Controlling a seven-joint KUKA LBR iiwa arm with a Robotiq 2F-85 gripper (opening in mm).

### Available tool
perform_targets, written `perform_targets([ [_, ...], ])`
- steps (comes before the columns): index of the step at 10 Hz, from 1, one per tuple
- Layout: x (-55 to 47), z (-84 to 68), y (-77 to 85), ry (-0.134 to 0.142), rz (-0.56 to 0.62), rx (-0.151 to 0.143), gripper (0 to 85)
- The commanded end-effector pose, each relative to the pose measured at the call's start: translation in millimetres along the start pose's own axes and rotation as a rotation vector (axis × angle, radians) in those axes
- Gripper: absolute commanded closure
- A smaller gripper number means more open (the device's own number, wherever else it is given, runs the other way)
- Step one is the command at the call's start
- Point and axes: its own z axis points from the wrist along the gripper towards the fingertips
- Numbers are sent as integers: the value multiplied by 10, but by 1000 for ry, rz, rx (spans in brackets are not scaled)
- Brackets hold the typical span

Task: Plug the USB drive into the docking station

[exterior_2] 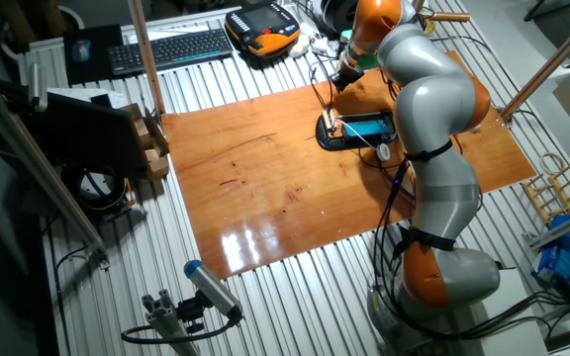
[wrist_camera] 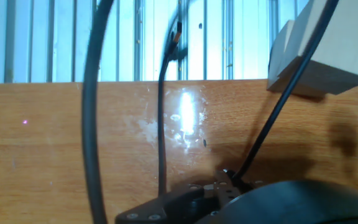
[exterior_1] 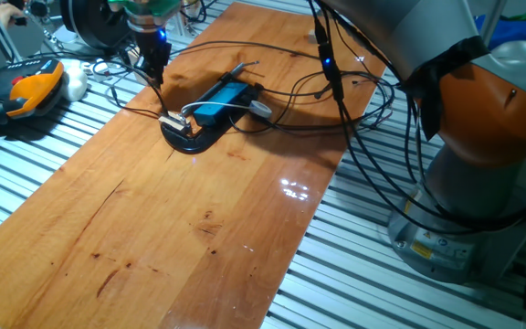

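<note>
The docking station (exterior_1: 222,102) is a flat bright-blue box on a black curved base, lying on the wooden table with thin cables running off it; it also shows in the other fixed view (exterior_2: 366,126). A small silver piece that looks like the USB drive (exterior_1: 173,119) sits at the dock's left end. My gripper (exterior_1: 157,80) hangs just above and behind that end, apart from it, its black fingers pointing down; the other fixed view has the gripper (exterior_2: 339,81) there too. The hand view shows my gripper's black finger part at the bottom, and cables.
An orange-and-black tool (exterior_1: 26,91) lies left of the wooden table (exterior_1: 199,228) on the slatted bench. Black cables (exterior_1: 336,91) loop across the table's far end. A keyboard (exterior_2: 171,44) and wooden blocks (exterior_2: 151,143) stand at the left side. A pale block (wrist_camera: 328,50) shows at upper right.
</note>
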Motion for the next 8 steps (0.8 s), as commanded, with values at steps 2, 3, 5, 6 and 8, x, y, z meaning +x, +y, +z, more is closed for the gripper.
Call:
perform_targets([
  [2, -3, -127, 7, -1, -1, 11, 850],
  [3, -3, -173, 14, -2, -1, 13, 850],
  [5, -12, -283, 27, -4, 3, 13, 850],
  [6, -22, -342, 32, -5, 5, 14, 850],
  [8, -34, -448, 52, -2, 6, 17, 850],
])
